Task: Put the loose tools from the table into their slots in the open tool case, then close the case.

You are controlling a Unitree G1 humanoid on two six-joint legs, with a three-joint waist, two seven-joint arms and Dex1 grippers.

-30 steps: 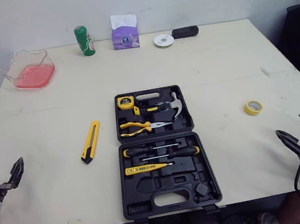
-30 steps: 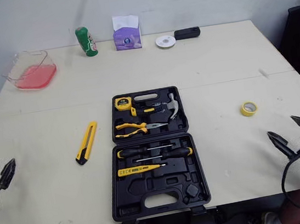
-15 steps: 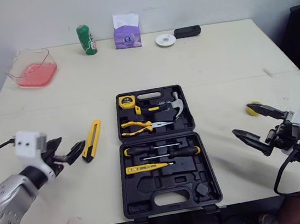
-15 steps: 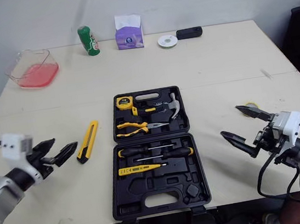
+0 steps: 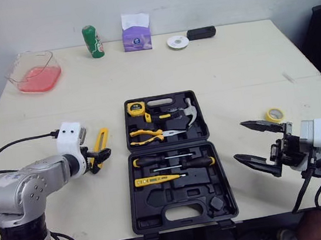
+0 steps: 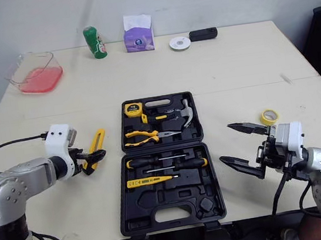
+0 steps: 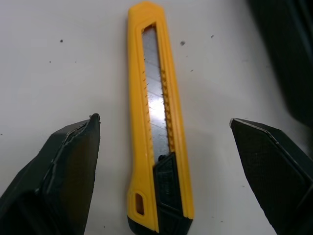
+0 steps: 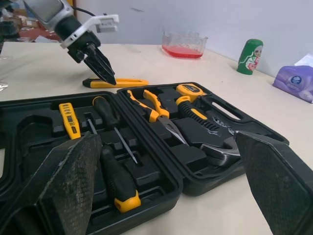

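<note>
Utility knife [image 5: 100, 140] is lying on the bench [image 5: 212, 66] left of centre in the left eye view, just beside the open tool case [image 5: 132, 194], with its lower end hidden behind the left hand [image 5: 99, 158]. The left wrist view is revealing what the head views are hiding: both fingers [image 7: 68, 166] are standing wide apart on either side of the yellow handle, touching neither it nor the exposed blade. At lower right, the right hand [image 5: 238, 140] is hovering spread wide and empty beside the case, with a yellow tape roll [image 5: 274, 115] lying just above it. The right wrist view is showing pliers [image 8: 151, 105], hammer [image 8: 222, 147] and screwdrivers [image 8: 115, 171] sitting in their slots.
</note>
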